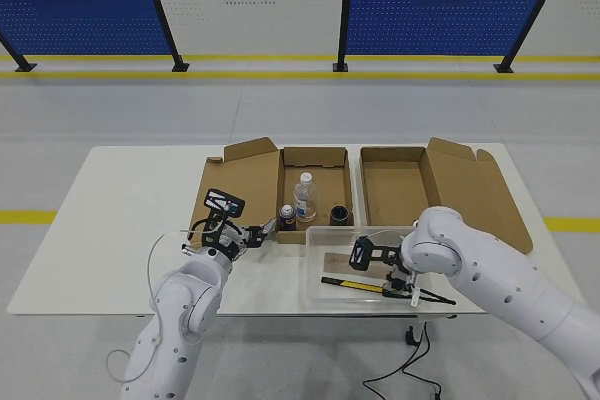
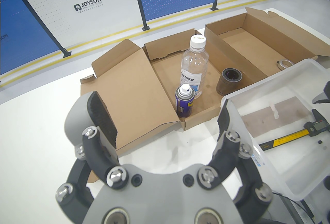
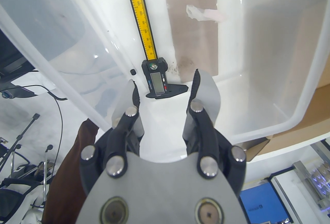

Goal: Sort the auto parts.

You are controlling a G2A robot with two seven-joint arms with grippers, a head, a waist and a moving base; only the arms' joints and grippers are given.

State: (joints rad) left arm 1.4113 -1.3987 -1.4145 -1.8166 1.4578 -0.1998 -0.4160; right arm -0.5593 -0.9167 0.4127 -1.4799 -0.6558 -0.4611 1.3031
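We see the right tool (image 3: 165, 80), its fingers apart, hanging inside the clear bin (image 3: 309, 75) at the display end of the yellow caliper (image 3: 140, 8), which lies on the bin's floor. The left tool (image 2: 159, 103), also spread wide and holding nothing, hangs over the table (image 2: 38, 132) beside the open cardboard box (image 2: 134, 96) holding a bottle (image 2: 194, 65), a spray can (image 2: 184, 101) and a black sleeve (image 2: 229, 80).

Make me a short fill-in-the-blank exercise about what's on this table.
1. The clear plastic bin holds a yellow-and-black digital ____.
2. In one cardboard box, the blue spray can stands next to a clear ____ with a white cap.
3. The right gripper, over the bin, has its fingers ____.
Missing words: caliper; bottle; open.
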